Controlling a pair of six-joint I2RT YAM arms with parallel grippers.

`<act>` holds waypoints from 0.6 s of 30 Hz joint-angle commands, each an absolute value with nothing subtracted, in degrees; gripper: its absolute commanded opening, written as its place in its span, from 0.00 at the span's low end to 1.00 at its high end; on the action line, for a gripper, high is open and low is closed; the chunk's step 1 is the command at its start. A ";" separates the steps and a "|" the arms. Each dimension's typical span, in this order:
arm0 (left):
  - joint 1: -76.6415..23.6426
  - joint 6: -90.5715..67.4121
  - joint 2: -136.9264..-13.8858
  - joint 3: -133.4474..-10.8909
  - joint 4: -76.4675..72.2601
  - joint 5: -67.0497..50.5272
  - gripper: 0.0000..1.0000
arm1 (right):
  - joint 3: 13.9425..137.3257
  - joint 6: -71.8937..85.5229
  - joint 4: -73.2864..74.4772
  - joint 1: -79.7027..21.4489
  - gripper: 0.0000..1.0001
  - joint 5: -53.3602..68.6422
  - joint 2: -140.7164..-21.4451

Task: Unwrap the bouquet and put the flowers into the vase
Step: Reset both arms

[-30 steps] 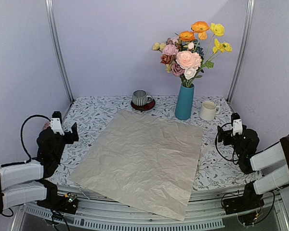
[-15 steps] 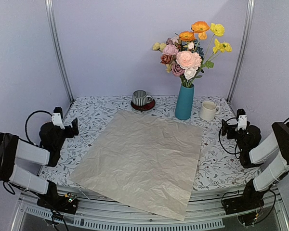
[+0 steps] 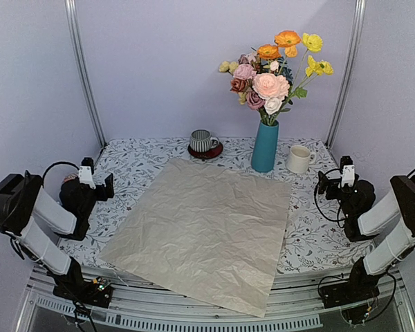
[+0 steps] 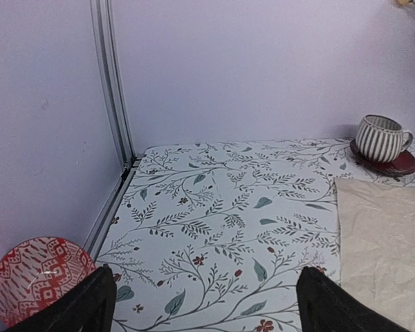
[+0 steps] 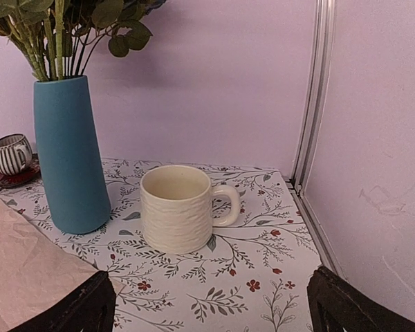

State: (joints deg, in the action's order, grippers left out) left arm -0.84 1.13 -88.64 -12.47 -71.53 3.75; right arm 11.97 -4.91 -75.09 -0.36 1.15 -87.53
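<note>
Both pairs of jaws stand wide apart with nothing between them: the left gripper hangs over the table at its 9 o'clock edge, the right gripper at its 3 o'clock edge. The vase stands upright at about 1 o'clock on the table, long axis vertical, mouth up. The flowers sit in it, stems down, blooms fanning upward. The cream mug stands just beside the vase at its 3 o'clock. The striped cup stands on a saucer at its 9 o'clock. The wrapping paper lies spread flat mid-table, one corner overhanging at 6 o'clock.
</note>
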 commanded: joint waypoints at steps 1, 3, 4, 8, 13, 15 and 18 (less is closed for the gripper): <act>0.03 1.95 -88.45 -14.86 -72.30 2.53 0.94 | 12.56 -4.13 -76.78 -0.31 0.99 1.87 -88.15; -0.08 1.49 -88.35 -14.48 -73.00 2.63 0.98 | 12.48 -4.13 -76.73 -0.31 0.99 1.85 -88.15; -0.04 1.46 -88.07 -14.98 -71.42 2.39 0.98 | 12.48 -4.20 -76.74 -0.28 0.99 1.85 -88.15; -0.08 1.90 -88.47 -14.73 -72.67 2.47 0.98 | 12.52 -4.18 -76.73 -0.26 0.99 1.92 -88.15; -0.07 2.02 -88.67 -14.60 -73.19 2.44 0.98 | 12.52 -4.13 -76.75 -0.31 0.99 1.86 -88.15; -0.03 2.02 -88.68 -14.61 -73.21 2.46 0.98 | 12.57 -4.13 -76.78 -0.27 0.99 1.81 -88.16; -0.02 2.04 -88.68 -14.52 -73.20 2.44 0.98 | 12.57 -4.13 -76.73 -0.26 0.99 1.87 -88.15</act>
